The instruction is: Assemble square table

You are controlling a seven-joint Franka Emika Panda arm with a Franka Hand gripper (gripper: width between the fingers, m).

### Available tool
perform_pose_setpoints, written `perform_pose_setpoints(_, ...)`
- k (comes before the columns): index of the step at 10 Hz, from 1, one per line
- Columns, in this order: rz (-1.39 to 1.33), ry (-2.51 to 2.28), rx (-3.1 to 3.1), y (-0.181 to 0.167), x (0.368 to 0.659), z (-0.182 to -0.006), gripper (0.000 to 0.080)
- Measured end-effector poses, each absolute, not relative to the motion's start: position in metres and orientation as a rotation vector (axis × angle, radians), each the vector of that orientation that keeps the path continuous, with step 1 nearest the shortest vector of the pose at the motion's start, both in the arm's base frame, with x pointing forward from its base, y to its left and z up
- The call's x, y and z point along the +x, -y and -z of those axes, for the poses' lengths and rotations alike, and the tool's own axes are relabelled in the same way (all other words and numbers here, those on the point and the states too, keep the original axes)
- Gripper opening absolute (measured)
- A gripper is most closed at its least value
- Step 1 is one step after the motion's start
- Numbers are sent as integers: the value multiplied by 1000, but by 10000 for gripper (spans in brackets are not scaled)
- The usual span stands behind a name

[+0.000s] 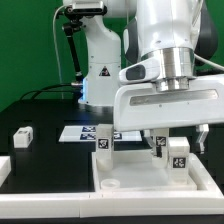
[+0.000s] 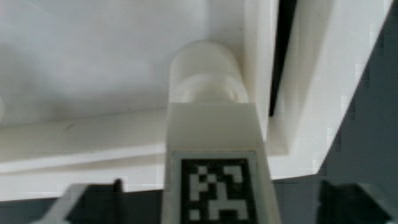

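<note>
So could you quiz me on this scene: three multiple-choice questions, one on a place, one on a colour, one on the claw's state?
1. Where is the small tagged leg that sits apart from the rest?
A. On the black table, to the exterior view's left of the slab
B. On top of the slab
C. In the claw

2. What colour is the square slab?
A. Black
B. White
C. Blue

3. The claw's fingers are:
A. Clamped on the slab's rim
B. Apart, either side of a leg
C. Shut with nothing between

Answers:
1 A: the lone leg lies on the black table, clear of the slab.
2 B: the slab is plainly white.
3 B: the wrist view shows gaps between the claw and the upright leg.
</note>
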State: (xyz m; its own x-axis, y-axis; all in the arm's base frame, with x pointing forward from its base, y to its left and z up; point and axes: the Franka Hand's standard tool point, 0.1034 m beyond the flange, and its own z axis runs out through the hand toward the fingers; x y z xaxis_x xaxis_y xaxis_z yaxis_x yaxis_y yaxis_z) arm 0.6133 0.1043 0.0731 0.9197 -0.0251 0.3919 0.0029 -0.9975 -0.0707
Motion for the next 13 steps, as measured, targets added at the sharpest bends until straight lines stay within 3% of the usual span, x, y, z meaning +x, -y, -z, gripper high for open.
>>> perform_pose_setpoints(1,616,-16,-3010,-104,613,-73,620)
perform_pose_setpoints(2,616,-12,-3010,-104,613,-73,641)
perform_pose_setpoints(7,592,3,-3019,-103,614,-74,649)
perform_pose_setpoints(8,542,-6,-3032,-100,622,-87,649)
perform_pose_setpoints(10,486,-6,-3047,-97,633,-95,649)
perform_pose_setpoints(13,193,4,-3092,-93,632,-87,649)
